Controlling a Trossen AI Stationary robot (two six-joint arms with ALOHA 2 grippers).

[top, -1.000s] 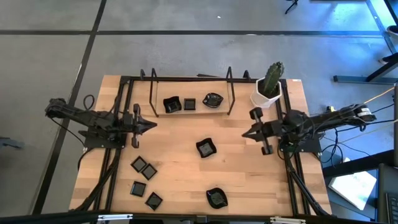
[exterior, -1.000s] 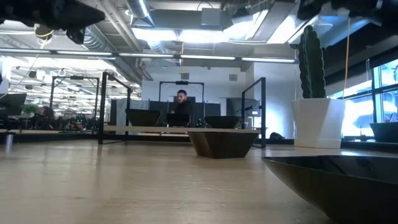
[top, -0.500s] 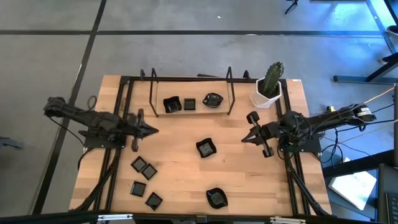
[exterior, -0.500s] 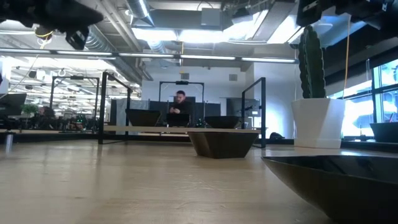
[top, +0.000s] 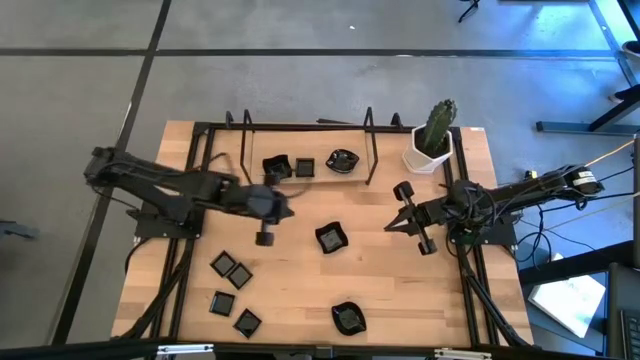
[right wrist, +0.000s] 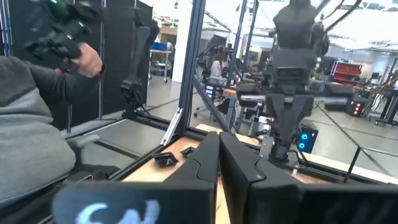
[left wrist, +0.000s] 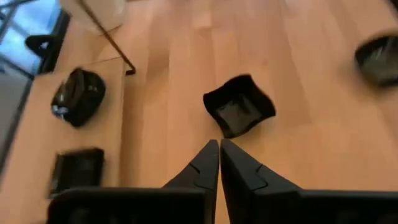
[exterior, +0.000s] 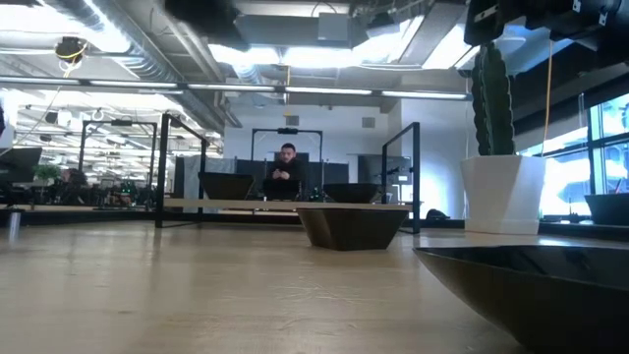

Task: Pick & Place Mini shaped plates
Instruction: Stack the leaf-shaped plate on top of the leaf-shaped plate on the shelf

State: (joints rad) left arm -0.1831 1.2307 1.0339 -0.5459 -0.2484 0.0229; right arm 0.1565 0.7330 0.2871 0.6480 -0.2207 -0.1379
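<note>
Wooden table carried the mini shaped plates: one mid-table, four near the left front, one at the front, three on the rear rack. Left gripper, clenched and empty, hovered beside the rack; right gripper, likewise clenched, hung right of centre.

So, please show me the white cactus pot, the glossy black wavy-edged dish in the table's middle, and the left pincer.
White cactus pot (top: 425, 157): high view, on its rim.
Glossy black wavy-edged dish in the middle (top: 331, 237): high view, on its centre.
Left pincer (left wrist: 219, 151): left wrist view, between its shut fingertips.
</note>
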